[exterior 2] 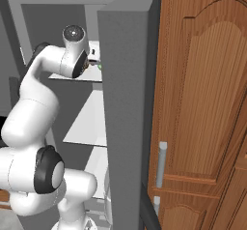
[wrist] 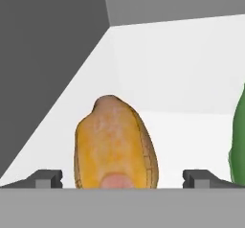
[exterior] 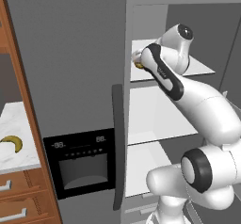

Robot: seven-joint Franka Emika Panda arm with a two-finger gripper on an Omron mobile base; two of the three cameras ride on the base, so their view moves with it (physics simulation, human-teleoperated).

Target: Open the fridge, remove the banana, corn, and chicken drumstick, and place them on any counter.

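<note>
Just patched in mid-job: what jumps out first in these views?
The white arm reaching into the open fridge, at its top shelf. In the hand view the chicken drumstick sits between the open gripper's fingertips, with the green corn at the right edge. A banana already lies on the counter at left.

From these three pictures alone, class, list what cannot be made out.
- Chicken drumstick: its lower end is cut off at the hand view's bottom edge.
- Corn: cut off by the hand view's right edge.
- Fridge top shelf: the arm hides most of it in both base views.
- Dispenser display: digits too small.
</note>
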